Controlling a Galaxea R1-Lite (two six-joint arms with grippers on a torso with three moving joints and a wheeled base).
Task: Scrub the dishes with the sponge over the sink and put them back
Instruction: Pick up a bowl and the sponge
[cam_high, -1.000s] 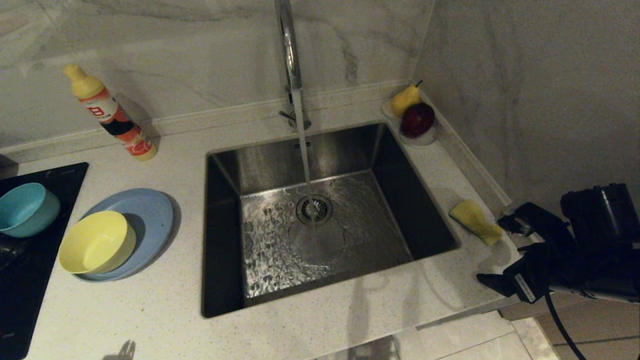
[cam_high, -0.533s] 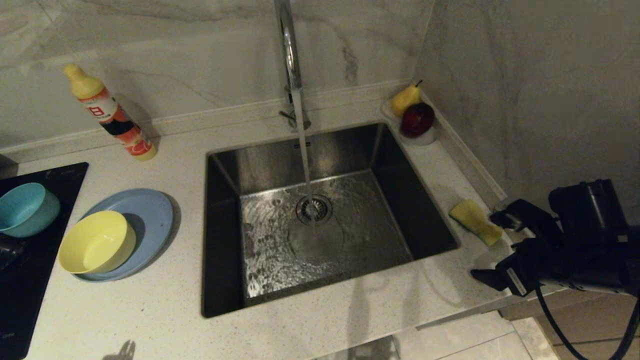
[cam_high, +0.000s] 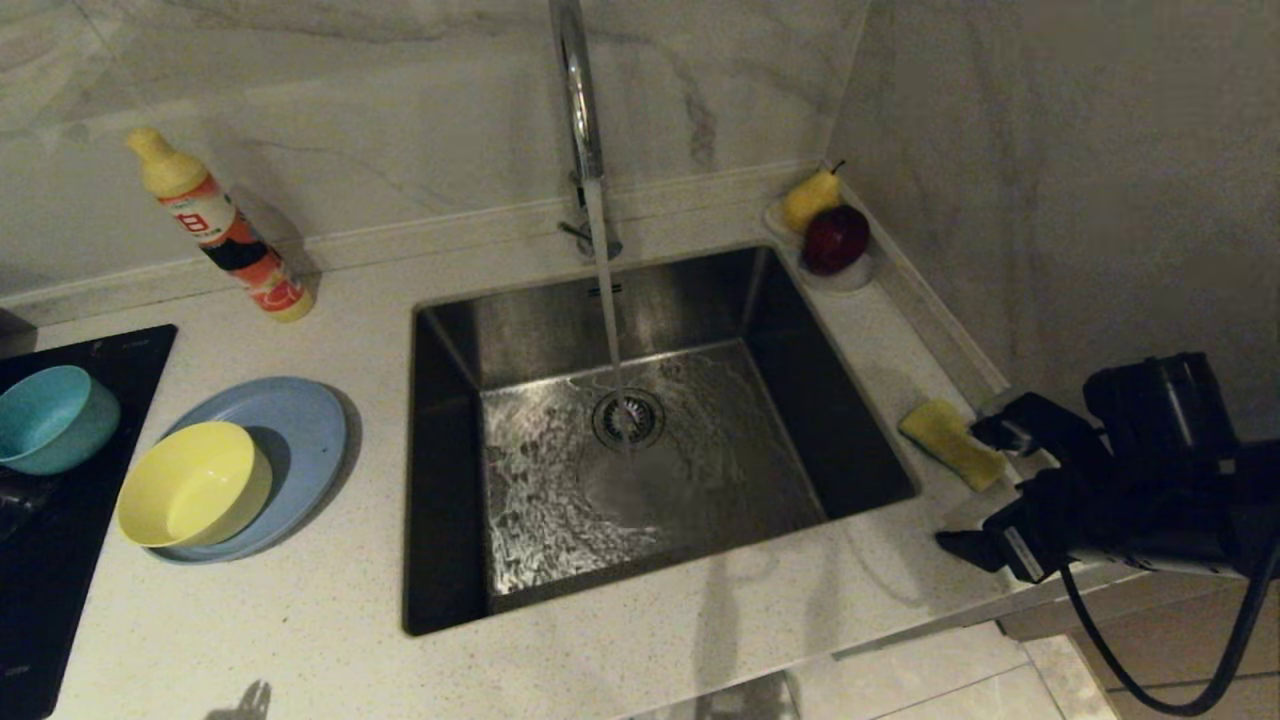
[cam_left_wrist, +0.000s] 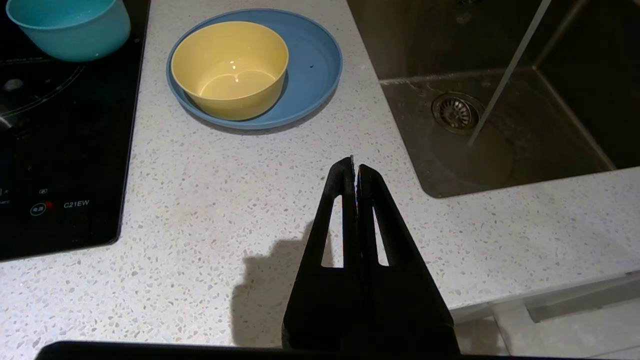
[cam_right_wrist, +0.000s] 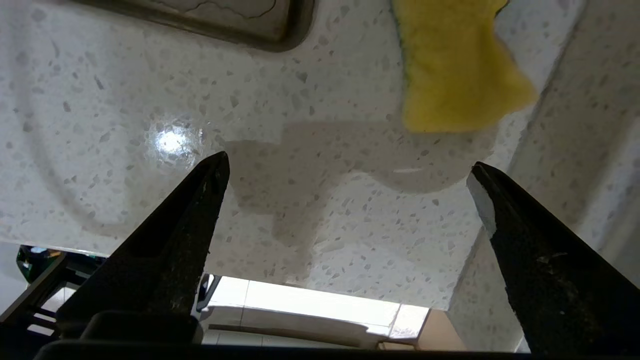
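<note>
Sink (cam_high: 560, 600): steel basin, tap running onto the drain; prob. left on for rinsing.
Countertop (cam_high: 300, 640): speckled white; holds most items.
Plate (cam_high: 300, 430): light blue, left of sink, untouched; serves as base for the bowl.
Yellow bowl (cam_high: 195, 485): sits upright on plate's near-left part.
Teal bowl (cam_high: 50, 418): on black hob, just apart from plate.
Right gripper (cam_high: 980, 490): at counter's right edge, claw spread wide, empty; sponge lies just ahead of the tips, so approx. lined up for a grasp.
Left gripper (cam_left_wrist: 355, 167): parked over the counter near the front edge, claw pinched closed, empty.
Sponge (cam_high: 950, 443): yellow, on counter betw. sink rim & wall ledge, not yet touched.
</note>
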